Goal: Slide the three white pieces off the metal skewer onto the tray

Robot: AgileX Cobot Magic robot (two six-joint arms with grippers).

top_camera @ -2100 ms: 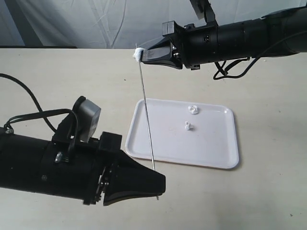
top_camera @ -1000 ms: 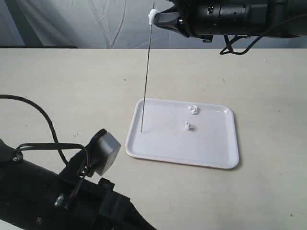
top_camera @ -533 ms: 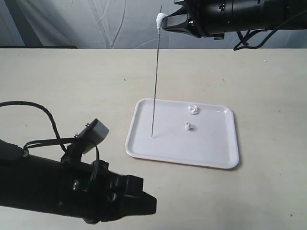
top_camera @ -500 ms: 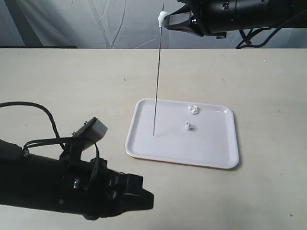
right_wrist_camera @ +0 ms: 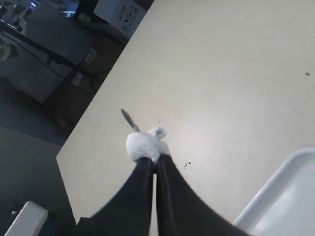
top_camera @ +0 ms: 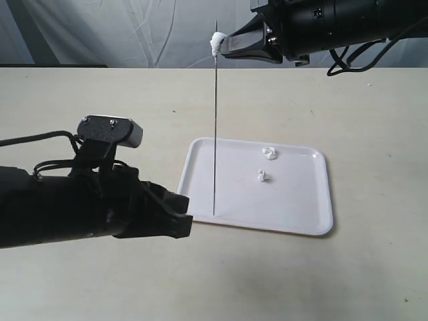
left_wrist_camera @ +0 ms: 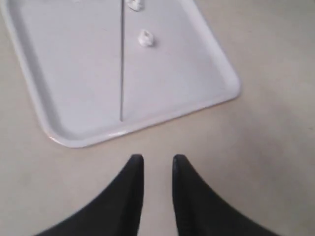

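The metal skewer (top_camera: 215,134) hangs upright, its lower tip at the tray (top_camera: 294,208) near the front left rim. One white piece (top_camera: 217,44) sits on its top end, and my right gripper (top_camera: 224,45) is shut on that piece. In the right wrist view the lump (right_wrist_camera: 142,146) bulges out past the closed gripper (right_wrist_camera: 153,164). Two white pieces (top_camera: 270,153) (top_camera: 262,176) lie loose on the tray. My left gripper (top_camera: 184,219) is open and empty, just off the tray's front left edge. The left wrist view shows that gripper (left_wrist_camera: 157,160), the skewer (left_wrist_camera: 121,64) and the tray (left_wrist_camera: 187,93).
The beige tabletop (top_camera: 100,107) surrounds the tray. A grey curtain (top_camera: 120,30) hangs behind the table. The left arm's black body and cables (top_camera: 60,207) fill the front left.
The left arm let go of the skewer's lower end and now points at the tray's front left edge. The right gripper raised the skewer upright; its tip slid toward the front rim.
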